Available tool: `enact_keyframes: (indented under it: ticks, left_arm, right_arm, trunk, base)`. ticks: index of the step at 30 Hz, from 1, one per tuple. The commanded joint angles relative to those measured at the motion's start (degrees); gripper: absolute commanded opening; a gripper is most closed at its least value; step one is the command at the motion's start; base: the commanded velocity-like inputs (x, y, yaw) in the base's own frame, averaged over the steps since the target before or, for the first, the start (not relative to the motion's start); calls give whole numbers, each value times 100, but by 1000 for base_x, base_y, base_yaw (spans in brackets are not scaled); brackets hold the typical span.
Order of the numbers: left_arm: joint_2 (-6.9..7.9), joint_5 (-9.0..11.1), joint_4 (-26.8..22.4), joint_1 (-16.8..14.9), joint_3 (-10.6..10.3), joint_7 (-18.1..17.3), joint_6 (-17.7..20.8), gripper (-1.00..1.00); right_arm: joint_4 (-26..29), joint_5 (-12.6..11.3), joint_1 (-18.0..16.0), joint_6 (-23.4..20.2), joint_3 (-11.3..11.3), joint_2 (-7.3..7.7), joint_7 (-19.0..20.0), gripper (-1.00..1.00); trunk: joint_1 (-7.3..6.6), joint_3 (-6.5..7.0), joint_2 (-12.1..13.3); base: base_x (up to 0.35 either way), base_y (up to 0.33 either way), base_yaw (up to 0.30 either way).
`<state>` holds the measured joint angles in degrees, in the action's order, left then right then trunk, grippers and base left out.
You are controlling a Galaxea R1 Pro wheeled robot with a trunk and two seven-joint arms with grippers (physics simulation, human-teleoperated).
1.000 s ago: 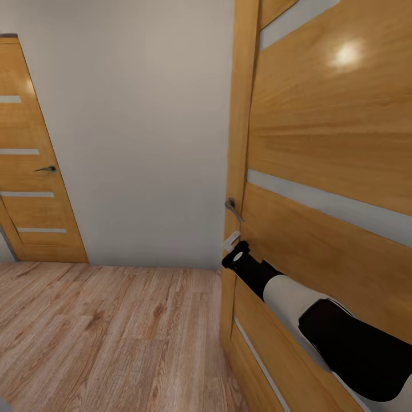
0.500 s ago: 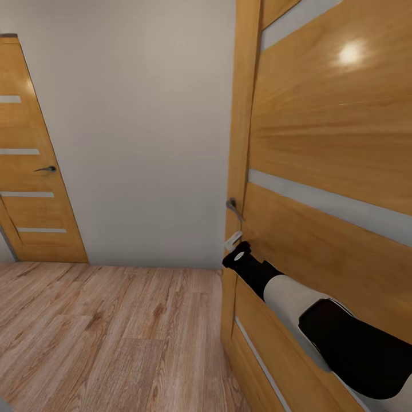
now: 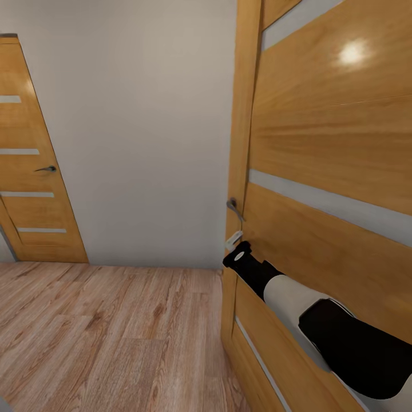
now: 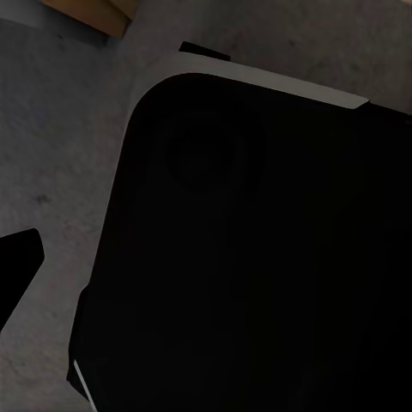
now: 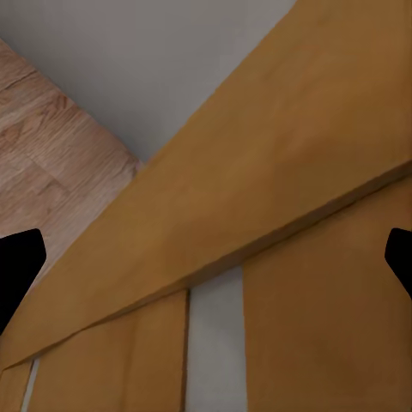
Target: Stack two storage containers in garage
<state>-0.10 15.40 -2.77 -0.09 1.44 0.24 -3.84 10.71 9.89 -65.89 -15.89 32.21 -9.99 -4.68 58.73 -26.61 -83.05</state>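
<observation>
Head view looks down a hallway with light wood-plank flooring [image 3: 103,332] and a pale grey wall [image 3: 137,131]. At the right stands a honey-brown wooden door [image 3: 332,149] with pale horizontal strips, seen at a steep angle, its metal lever handle [image 3: 233,208] on the edge nearest the wall. The right arm [image 3: 297,303], black and white, reaches toward that door, and its end sits just below the lever handle, close against the door's edge; a small white part [image 3: 232,240] shows between the arm's end and the handle. From here the right gripper itself cannot be made out, so whether it touches the handle cannot be told. A second wooden door [image 3: 31,171] with a dark handle [image 3: 46,169] stands beyond the wall's far side from the first door.

Right wrist view faces the same door panelling [image 5: 283,215] close up, with the two dark fingertips [image 5: 17,266] at opposite edges of the picture, spread wide with nothing between them.

Left wrist view shows a dark rounded robot body part [image 4: 249,249] over grey mottled concrete floor [image 4: 60,137]. One dark fingertip [image 4: 17,262] shows, so the left gripper's state cannot be told. The two storage containers are out of sight
</observation>
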Motion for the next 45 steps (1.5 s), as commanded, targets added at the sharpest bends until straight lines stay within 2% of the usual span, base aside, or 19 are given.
enact_keyframes:
  ticks: [1, 16, 20, 23, 28, 31, 32, 34, 39, 45]
  left_arm:
    - [-1, 15, -4, 1, 13, 2, -12, 100]
    - [1, 14, -4, 1, 12, 2, -12, 100]
    - [-5, 13, -4, 1, 14, 3, -12, 100]
    - [-6, 11, -4, 1, 14, 3, -12, 100]
    - [-6, 14, -4, 1, 14, 3, -12, 100]
    - [-4, 13, -4, 1, 13, 2, -12, 100]
    - [-4, 15, -4, 1, 13, 2, -12, 100]
    - [-3, 14, -4, 1, 12, 2, -12, 100]
    - [-4, 14, -4, 1, 14, 2, -12, 100]
    - [-4, 14, -4, 1, 14, 5, -12, 100]
  right_arm:
    - [-2, 100, -3, -46, -31, 0, -24, 100]
    - [1, 94, -3, -43, -48, 28, -101, 100]
    - [1, 99, -3, -34, -48, 227, -148, 100]
    - [4, 99, -3, -17, -49, 462, -161, 100]
    - [16, 94, -3, -11, -52, 679, -164, 100]
    - [43, 96, -3, -11, -261, 843, -165, 100]
    - [70, 99, -3, -11, -556, 1009, -162, 100]
    - [79, 103, -3, -11, -656, 1095, -164, 100]
    - [102, 107, -3, -9, -760, 1335, -165, 100]
    - [106, 107, -3, -10, -830, 1475, -169, 100]
  trunk:
    - [0, -6, -3]
    - [0, -6, -3]
    - [0, -6, -3]
    - [0, -6, -3]
    - [0, -6, -3]
    - [0, -6, -3]
    - [0, -6, -3]
    - [0, -6, -3]
    - [0, -6, -3]
    - [0, -6, -3]
  base:
    - [0, 0, 0]
    - [0, 0, 0]
    - [0, 0, 0]
    - [0, 0, 0]
    - [0, 0, 0]
    - [0, 0, 0]
    - [0, 0, 0]
    - [0, 0, 0]
    - [0, 0, 0]
    - [0, 0, 0]
